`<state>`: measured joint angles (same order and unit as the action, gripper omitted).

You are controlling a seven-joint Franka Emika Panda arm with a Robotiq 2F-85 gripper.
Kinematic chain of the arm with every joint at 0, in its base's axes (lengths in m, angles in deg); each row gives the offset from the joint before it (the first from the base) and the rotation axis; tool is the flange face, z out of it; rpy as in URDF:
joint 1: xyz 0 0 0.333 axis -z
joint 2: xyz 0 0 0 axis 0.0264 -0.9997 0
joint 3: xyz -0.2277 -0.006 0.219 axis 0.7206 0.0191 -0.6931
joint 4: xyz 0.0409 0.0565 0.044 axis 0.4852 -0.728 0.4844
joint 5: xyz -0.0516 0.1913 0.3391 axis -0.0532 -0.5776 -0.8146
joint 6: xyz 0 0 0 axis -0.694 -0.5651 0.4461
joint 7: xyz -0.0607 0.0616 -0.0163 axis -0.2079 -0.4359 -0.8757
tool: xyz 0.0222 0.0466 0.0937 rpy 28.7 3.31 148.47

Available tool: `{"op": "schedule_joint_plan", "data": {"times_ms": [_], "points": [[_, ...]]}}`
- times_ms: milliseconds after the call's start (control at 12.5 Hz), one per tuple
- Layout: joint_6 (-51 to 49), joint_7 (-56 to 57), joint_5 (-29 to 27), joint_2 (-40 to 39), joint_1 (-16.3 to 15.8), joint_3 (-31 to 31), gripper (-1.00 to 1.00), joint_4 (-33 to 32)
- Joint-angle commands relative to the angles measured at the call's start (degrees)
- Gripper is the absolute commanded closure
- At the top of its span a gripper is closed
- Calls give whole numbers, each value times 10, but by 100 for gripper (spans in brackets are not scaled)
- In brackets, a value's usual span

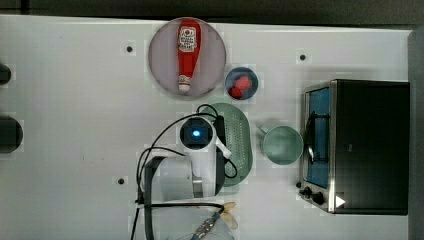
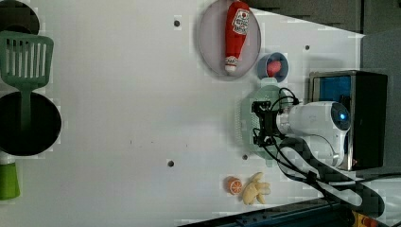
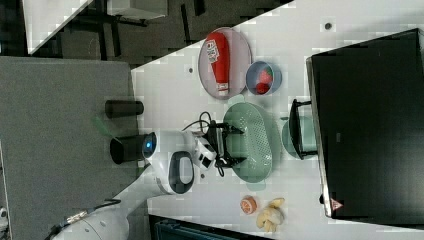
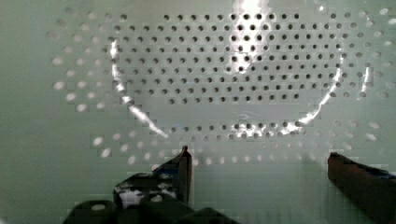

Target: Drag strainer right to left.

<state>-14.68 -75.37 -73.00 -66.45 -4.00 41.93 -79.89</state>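
The strainer (image 1: 241, 140) is a large pale mint-green oval with a perforated centre, lying in the middle of the white table. My arm's wrist (image 1: 197, 134) covers its left edge in the top view. In the right view my gripper (image 3: 241, 145) reaches over the strainer (image 3: 260, 135), open, both fingers near one long side of the bowl. The left view has the gripper (image 2: 255, 123) low over the strainer (image 2: 243, 118). In the wrist view the dotted floor of the strainer (image 4: 224, 70) is very close, and the gripper (image 4: 259, 163) stands open with nothing between its fingers.
A mint-green mug (image 1: 282, 145) stands just right of the strainer in the top view, with a toaster oven (image 1: 360, 145) beyond it. A grey plate (image 1: 165, 65) holds a ketchup bottle (image 1: 188, 52); a blue bowl (image 1: 241, 83) is beside it. An orange (image 2: 233, 185) and bananas (image 2: 255, 190) lie near the table edge.
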Motion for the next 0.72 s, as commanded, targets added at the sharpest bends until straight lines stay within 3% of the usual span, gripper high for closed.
{"op": "schedule_joint_plan", "data": {"times_ms": [80,720], "points": [[1,-60,3,11,-55,-7,-100,5],[1,-168,3,-40,-168,-9,-100,65]]}}
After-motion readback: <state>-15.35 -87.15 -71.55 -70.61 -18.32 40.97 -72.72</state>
